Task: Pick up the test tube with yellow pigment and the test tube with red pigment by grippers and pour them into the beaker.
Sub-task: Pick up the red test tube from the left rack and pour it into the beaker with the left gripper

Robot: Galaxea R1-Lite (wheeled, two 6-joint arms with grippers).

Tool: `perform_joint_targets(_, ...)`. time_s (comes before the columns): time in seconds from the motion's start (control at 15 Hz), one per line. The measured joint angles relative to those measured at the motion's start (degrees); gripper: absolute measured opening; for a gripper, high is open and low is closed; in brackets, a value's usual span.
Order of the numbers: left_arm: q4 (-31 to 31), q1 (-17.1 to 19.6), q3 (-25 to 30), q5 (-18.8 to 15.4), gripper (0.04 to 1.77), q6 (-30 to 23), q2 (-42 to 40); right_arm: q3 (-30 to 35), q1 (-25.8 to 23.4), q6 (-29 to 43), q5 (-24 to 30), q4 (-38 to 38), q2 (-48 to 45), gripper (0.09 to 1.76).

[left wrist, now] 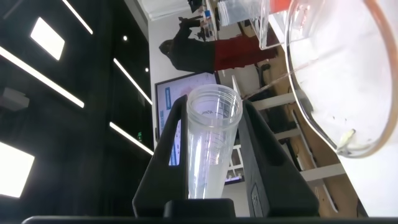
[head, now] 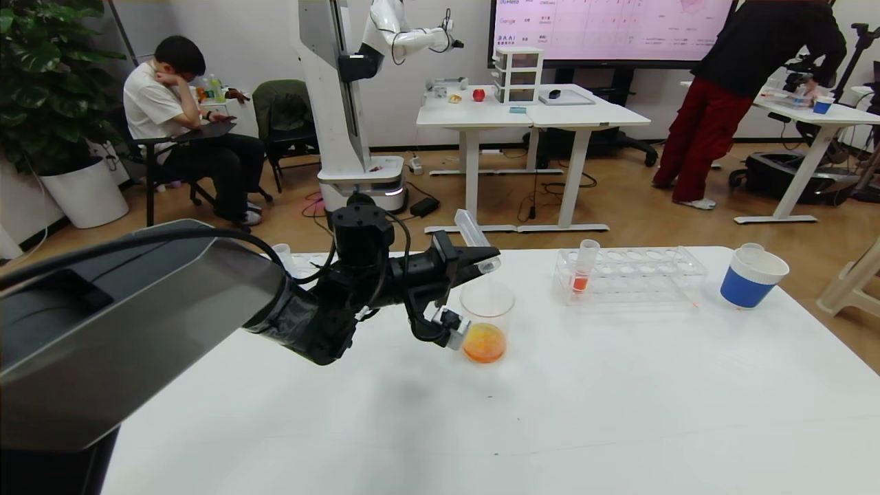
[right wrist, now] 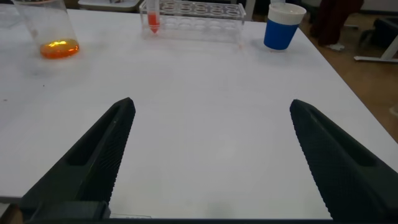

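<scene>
My left gripper [head: 481, 265] is shut on a clear test tube [head: 473, 232], held tilted with its mouth just above the rim of the beaker [head: 487, 309]. In the left wrist view the tube [left wrist: 211, 143] sits between the black fingers [left wrist: 273, 168] and looks empty, with no yellow liquid showing. The beaker's rim [left wrist: 298, 93] is close beside it. The beaker holds orange liquid at its bottom and also shows in the right wrist view [right wrist: 53, 31]. The test tube with red pigment [head: 584, 265] stands upright in the clear rack [head: 639, 271]. My right gripper [right wrist: 211, 106] is open and empty, low over bare table.
A blue cup with a white rim [head: 751, 278] stands right of the rack near the table's far right edge, and shows in the right wrist view [right wrist: 283, 26]. A clear rack with a tube stands behind my left arm. People and desks are beyond the table.
</scene>
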Motion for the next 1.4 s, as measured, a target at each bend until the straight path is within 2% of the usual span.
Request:
perform_joint_targets(0.33, 0.0, 0.2, 0.6, 0.1, 0.51, -1.1, -0.5, 0.0, 0.0, 0.0, 0.0, 0.0, 0.0, 1.74)
perform_joint_targets(0.47, -0.3, 0.7, 0.7, 0.1, 0.51, -5.1, -1.3, 0.0, 0.0, 0.0, 0.0, 0.0, 0.0, 1.74)
perform_joint_targets(0.67, -0.7, 3.0, 0.1, 0.2, 0.51, -15.3, -2.9, 0.0, 0.0, 0.0, 0.0, 0.0, 0.0, 1.74)
perform_joint_targets(0.8, -1.7, 4.6, -0.4, 1.4, 0.51, -27.1, -3.8, 0.0, 0.0, 0.0, 0.0, 0.0, 0.0, 1.74)
perform_joint_targets(0.87, -3.7, 5.1, -0.4, 3.1, 0.51, -34.0, -4.1, 0.0, 0.0, 0.0, 0.0, 0.0, 0.0, 1.74)
perform_joint_targets(1.0, -11.5, 5.9, 0.1, 9.7, 0.51, -48.7, -4.2, 0.0, 0.0, 0.0, 0.0, 0.0, 0.0, 1.74)
perform_joint_targets(1.07, -15.2, 6.0, 0.8, 15.6, 0.51, -56.6, -4.2, 0.0, 0.0, 0.0, 0.0, 0.0, 0.0, 1.74)
perform_joint_targets(1.2, -19.1, 5.4, 2.9, 30.8, 0.51, -70.3, -4.2, 0.0, 0.0, 0.0, 0.0, 0.0, 0.0, 1.74)
perform_joint_targets(1.27, -19.7, 4.8, 3.6, 36.8, 0.51, -76.6, -4.4, 0.0, 0.0, 0.0, 0.0, 0.0, 0.0, 1.74)
perform_joint_targets(1.4, -19.8, 4.2, 4.3, 45.9, 0.51, -86.5, -4.8, 0.0, 0.0, 0.0, 0.0, 0.0, 0.0, 1.74)
